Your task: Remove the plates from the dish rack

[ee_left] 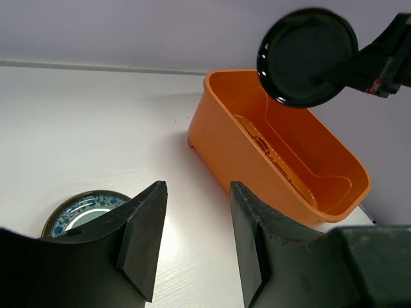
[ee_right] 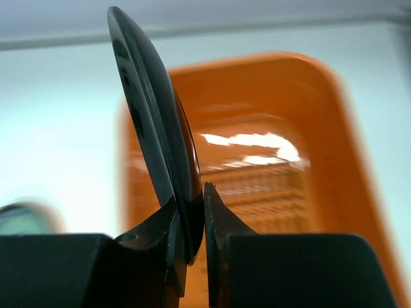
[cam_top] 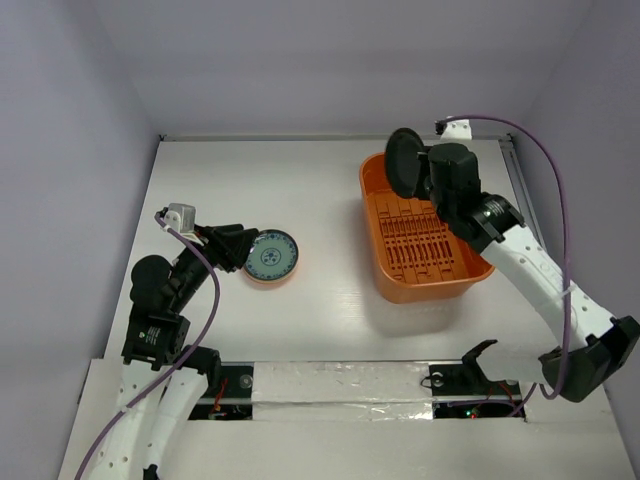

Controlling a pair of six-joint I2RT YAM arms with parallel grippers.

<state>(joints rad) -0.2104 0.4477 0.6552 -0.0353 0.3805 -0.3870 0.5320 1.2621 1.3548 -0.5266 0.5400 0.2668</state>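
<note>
The orange dish rack (cam_top: 377,246) stands right of centre; its slotted bottom holds no plates. My right gripper (cam_top: 420,172) is shut on the rim of a black plate (cam_top: 403,161), held on edge above the rack's far left corner. The right wrist view shows the black plate (ee_right: 144,115) pinched between the fingertips (ee_right: 215,212) over the rack (ee_right: 321,128). A blue patterned plate (cam_top: 272,257) lies flat on the table left of centre. My left gripper (cam_top: 240,250) is open and empty, just left of it. The left wrist view shows that plate (ee_left: 80,208), the rack (ee_left: 225,138) and the black plate (ee_left: 307,58).
White table (cam_top: 320,190) with grey walls on three sides. A rail runs along the right edge (cam_top: 517,175). A taped strip and cabling lie at the near edge (cam_top: 340,385) between the arm bases.
</note>
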